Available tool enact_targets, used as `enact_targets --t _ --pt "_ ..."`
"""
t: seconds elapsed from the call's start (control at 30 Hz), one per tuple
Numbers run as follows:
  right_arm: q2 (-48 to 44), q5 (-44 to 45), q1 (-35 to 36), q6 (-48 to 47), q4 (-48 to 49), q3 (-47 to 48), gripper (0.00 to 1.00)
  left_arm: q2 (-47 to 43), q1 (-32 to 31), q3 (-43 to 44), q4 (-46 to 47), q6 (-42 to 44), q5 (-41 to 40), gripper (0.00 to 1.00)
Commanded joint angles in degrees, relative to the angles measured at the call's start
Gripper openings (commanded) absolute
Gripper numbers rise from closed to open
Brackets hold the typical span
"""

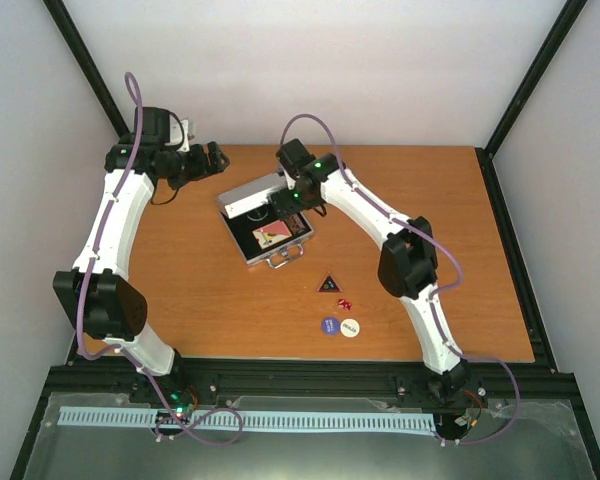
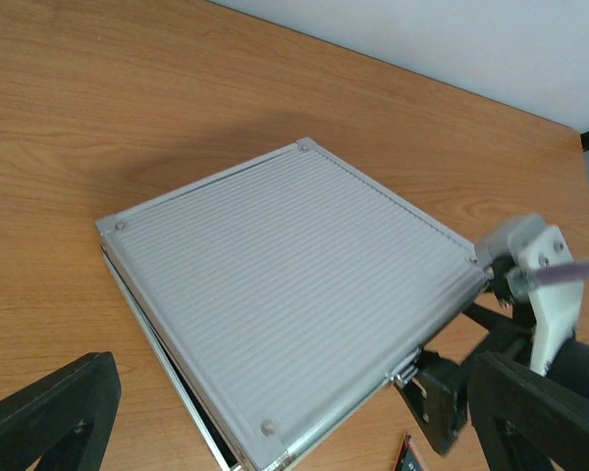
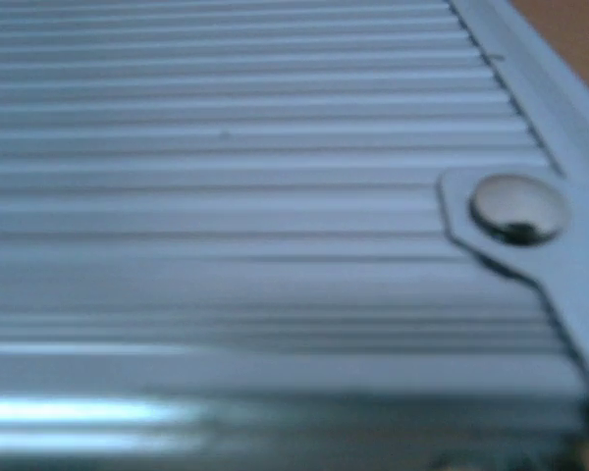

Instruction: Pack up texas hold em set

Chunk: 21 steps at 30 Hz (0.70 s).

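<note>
The silver case (image 1: 248, 200) lies mid-table with its lid half raised over the black-lined base (image 1: 280, 245). A pink-orange card box (image 1: 272, 236) rests inside. My right gripper (image 1: 287, 203) is at the lid's front edge, jaws wide; one of its fingers (image 2: 440, 402) shows beside the latch. The right wrist view is filled by the ribbed lid (image 3: 226, 177) and a rivet (image 3: 518, 208). My left gripper (image 1: 212, 158) hovers open behind and to the left of the case, looking down on the lid (image 2: 294, 285). A black triangle (image 1: 328, 284), red dice (image 1: 345, 303), a blue disc (image 1: 329, 325) and a white disc (image 1: 350, 327) lie loose in front.
The wooden table (image 1: 180, 290) ends at black frame rails along the front (image 1: 310, 372) and right (image 1: 510, 240). White walls close in the back and sides. The loose pieces lie between the case and my right arm's base.
</note>
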Motion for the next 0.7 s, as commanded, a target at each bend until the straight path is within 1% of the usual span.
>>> enact_targets --t 0.0,0.17,0.27,0.43,0.67 --pt "4.2 1.2 0.1 -0.4 0.4 7.9 1.00 -0.7 -0.1 2.2 0.3 -0.3 0.8 1.00" --pt "3.6 3.1 0.1 -0.5 2.6 8.2 1.00 -0.7 -0.1 2.6 0.1 -0.3 0.9 1.00" --pt "4.3 3.9 0.1 0.2 4.0 10.2 1.00 -0.9 -0.1 3.3 -0.1 -0.4 1.2 1.00" --pt "5.7 4.2 0.1 1.6 9.6 11.4 1.00 -3.0 -0.1 2.3 1.3 0.0 2.5 1.00" --pt "11.0 3.0 0.1 2.3 15.7 16.9 1.00 -6.0 -0.1 -0.6 2.5 0.3 2.3 1.00"
